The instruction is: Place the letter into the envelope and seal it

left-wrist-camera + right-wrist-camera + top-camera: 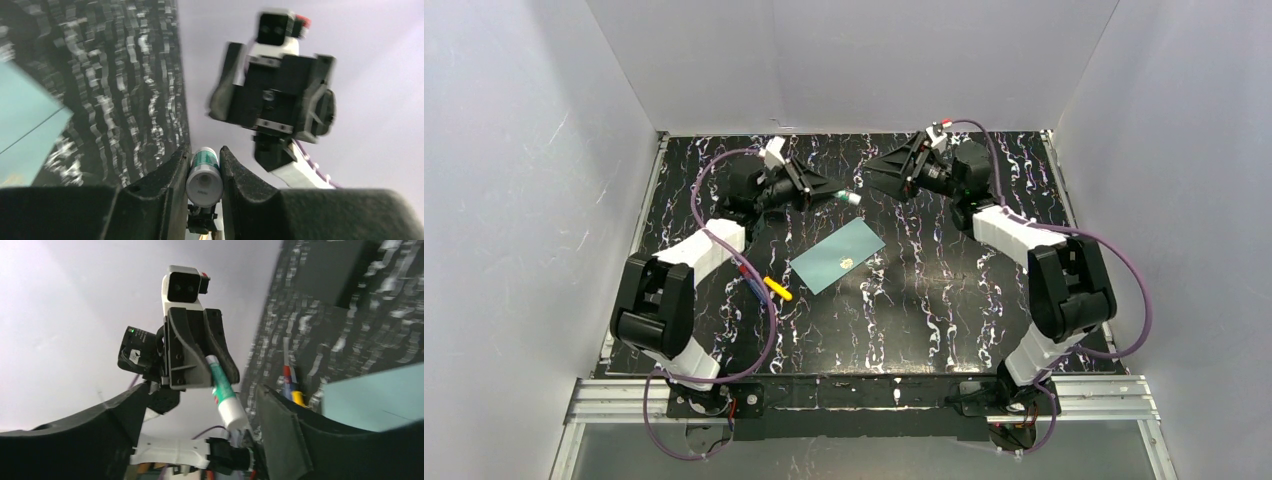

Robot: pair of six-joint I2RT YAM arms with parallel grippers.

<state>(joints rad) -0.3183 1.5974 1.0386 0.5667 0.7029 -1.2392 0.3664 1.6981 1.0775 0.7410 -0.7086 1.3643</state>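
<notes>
The teal envelope (837,256) lies flat mid-table, slanted, with a small gold mark on it; its edge also shows in both wrist views (25,125) (370,395). The letter is out of view. My left gripper (836,195) hangs above the table behind the envelope, shut on a green-and-white glue stick (205,175) that points toward the right arm. My right gripper (874,182) faces it at close range with its jaws open wide. The glue stick's white end (232,415) lies just short of the right fingertips, near the right-hand one, with neither finger closed on it.
A red-and-blue screwdriver (749,275) and a yellow-handled one (777,288) lie left of the envelope, near the left arm's forearm. White walls enclose the dark marbled table (944,310) on three sides. Purple cables loop beside both arms.
</notes>
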